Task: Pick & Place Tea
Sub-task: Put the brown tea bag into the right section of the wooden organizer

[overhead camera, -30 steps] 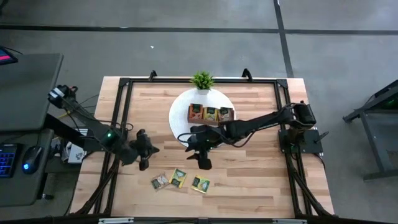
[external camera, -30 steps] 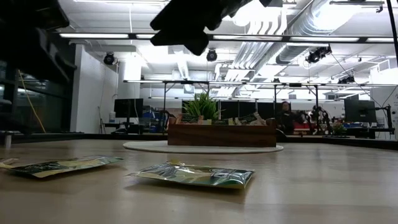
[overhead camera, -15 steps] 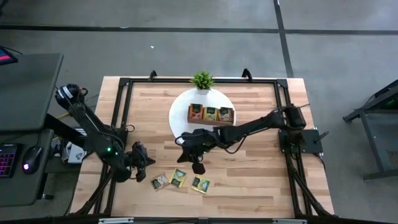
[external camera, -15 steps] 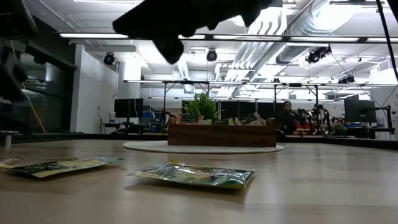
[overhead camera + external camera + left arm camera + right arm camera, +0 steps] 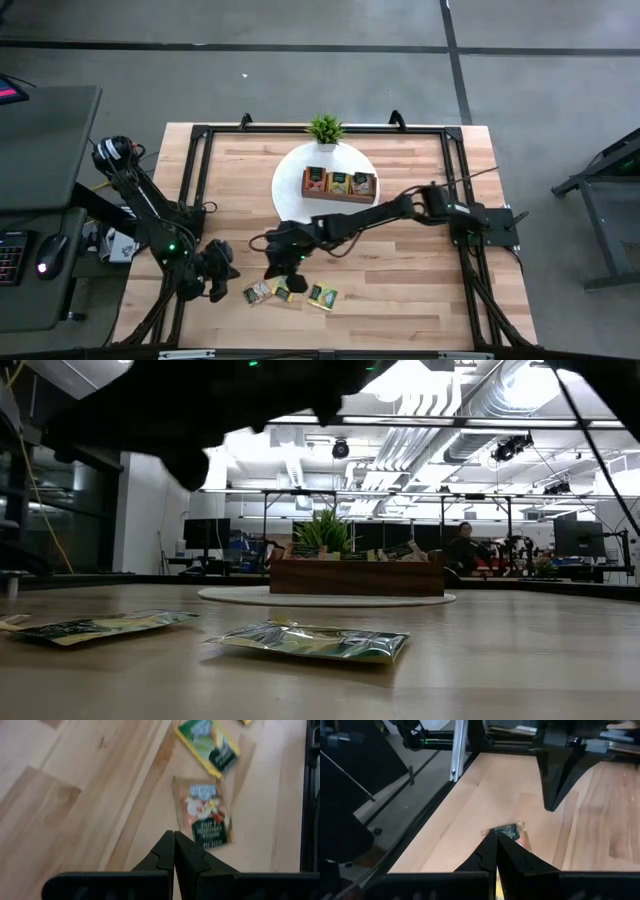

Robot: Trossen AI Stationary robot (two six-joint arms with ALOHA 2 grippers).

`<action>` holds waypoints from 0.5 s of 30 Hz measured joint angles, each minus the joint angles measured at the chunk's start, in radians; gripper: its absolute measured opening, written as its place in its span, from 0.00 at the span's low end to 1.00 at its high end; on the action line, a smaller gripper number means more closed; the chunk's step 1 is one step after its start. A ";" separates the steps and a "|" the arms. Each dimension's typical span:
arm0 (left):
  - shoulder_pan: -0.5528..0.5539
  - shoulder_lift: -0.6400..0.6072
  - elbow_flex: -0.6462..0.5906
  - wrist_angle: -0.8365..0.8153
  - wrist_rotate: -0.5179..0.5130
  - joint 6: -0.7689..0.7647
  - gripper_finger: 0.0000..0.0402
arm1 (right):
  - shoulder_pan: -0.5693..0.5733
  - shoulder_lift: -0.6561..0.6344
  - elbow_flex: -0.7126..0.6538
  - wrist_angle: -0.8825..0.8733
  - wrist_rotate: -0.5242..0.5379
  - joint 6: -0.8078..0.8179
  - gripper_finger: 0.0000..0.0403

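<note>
As it lies flat, sachet (image 5: pixel 205 813), label lengthwise, near closed left tool (image 5: pixel 174 838).

My table (image 5: pixel 400 290) is evenly lit from above, shadows soft. At table height, bright ceiling strip lights (image 5: pixel 420 422) glare and turn my arms to black silhouettes. The sachet (image 5: pixel 204 815) below my left wrist is blurred; my own near fingers (image 5: pixel 492 852) look soft too.
</note>
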 joint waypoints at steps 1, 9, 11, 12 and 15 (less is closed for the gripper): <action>-0.001 0.000 0.000 -0.003 0.015 -0.004 0.00 | 0.000 0.023 0.043 -0.036 -0.002 -0.003 0.00; -0.001 0.005 0.000 -0.010 0.112 -0.026 0.00 | 0.029 0.186 0.295 -0.242 0.008 -0.072 0.00; 0.000 0.006 0.000 -0.008 0.121 -0.026 0.00 | 0.037 0.204 0.307 -0.258 0.025 -0.078 0.00; -0.001 0.006 0.000 -0.009 0.120 -0.026 0.00 | 0.040 0.212 0.305 -0.262 0.033 -0.077 0.00; 0.000 0.007 0.000 -0.008 0.119 -0.026 0.00 | 0.050 0.232 0.300 -0.273 0.057 -0.075 0.00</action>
